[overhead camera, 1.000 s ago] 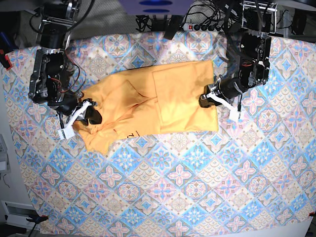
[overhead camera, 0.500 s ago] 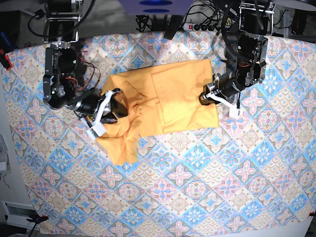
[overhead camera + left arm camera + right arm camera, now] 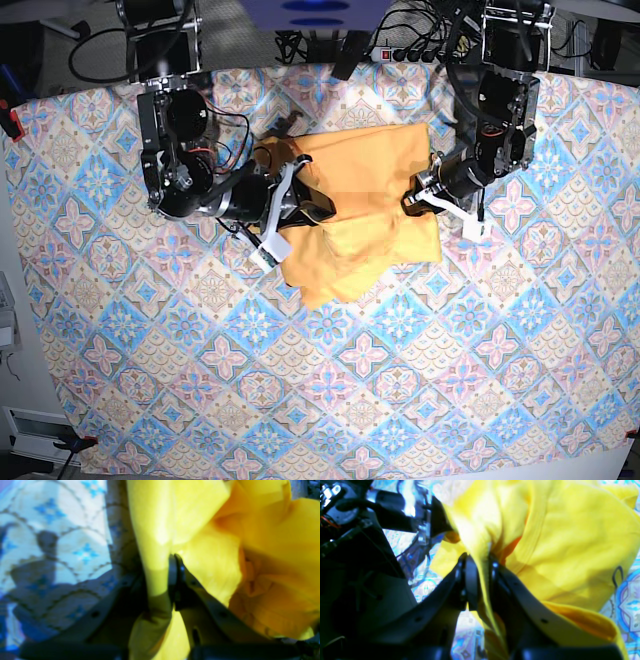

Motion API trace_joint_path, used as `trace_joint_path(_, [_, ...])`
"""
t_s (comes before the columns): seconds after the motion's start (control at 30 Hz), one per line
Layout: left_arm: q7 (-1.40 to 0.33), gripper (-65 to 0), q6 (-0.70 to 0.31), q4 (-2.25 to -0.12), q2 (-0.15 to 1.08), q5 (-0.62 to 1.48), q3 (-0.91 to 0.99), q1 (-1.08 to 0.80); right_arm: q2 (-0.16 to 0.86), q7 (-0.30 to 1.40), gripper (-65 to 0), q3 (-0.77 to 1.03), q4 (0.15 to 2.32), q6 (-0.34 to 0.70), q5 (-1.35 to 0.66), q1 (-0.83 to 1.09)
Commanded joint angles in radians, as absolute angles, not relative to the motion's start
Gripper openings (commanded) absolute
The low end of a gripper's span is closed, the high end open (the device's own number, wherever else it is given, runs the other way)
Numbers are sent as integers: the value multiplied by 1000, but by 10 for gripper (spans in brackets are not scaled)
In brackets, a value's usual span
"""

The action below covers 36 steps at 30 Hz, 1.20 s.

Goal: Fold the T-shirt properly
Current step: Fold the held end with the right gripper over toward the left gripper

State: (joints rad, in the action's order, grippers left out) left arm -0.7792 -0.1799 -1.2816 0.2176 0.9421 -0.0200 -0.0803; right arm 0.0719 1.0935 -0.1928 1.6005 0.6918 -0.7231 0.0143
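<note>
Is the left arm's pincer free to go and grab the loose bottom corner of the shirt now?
Probably not yet. The left pincer is shut on the T-shirt at its right edge, so it would have to let go first. The drooping corner lies uncovered on the cloth, nearer the right pincer.

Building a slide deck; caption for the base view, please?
Both grippers pinch the yellow T-shirt, right gripper carrying one side across the patterned cloth.
</note>
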Motion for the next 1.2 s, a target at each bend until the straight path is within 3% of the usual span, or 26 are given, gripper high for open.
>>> trace_joint_path(0.0, [-771,-650,-191,-1294,222,957,-18,-67,76,1078,-607,-191,1615,698,-748,-4])
trace_joint_path(0.17, [-771,-650,-191,-1294,202,928,-16,-65,74,1082,-606,-277,1612,698,-725,-56])
trace_joint_path(0.33, [-771,-650,-191,-1294,173,837,-12,-65,35,1084,-606,-412,1612,698,-584,-107])
trace_joint_path(0.8, [-751,-650,-191,-1294,159,837,-10,-67,-42,1104,-604,-839,1455,698,-252,-219])
trace_joint_path(0.93, [-751,-650,-191,-1299,160,839,-10,-73,-21,1041,-593,-812,1443,698,-185,-214])
trace_joint_path(1.17, [-754,-650,-193,-1300,171,914,-12,-82,5,978,-443,-573,1452,698,-185,-168])
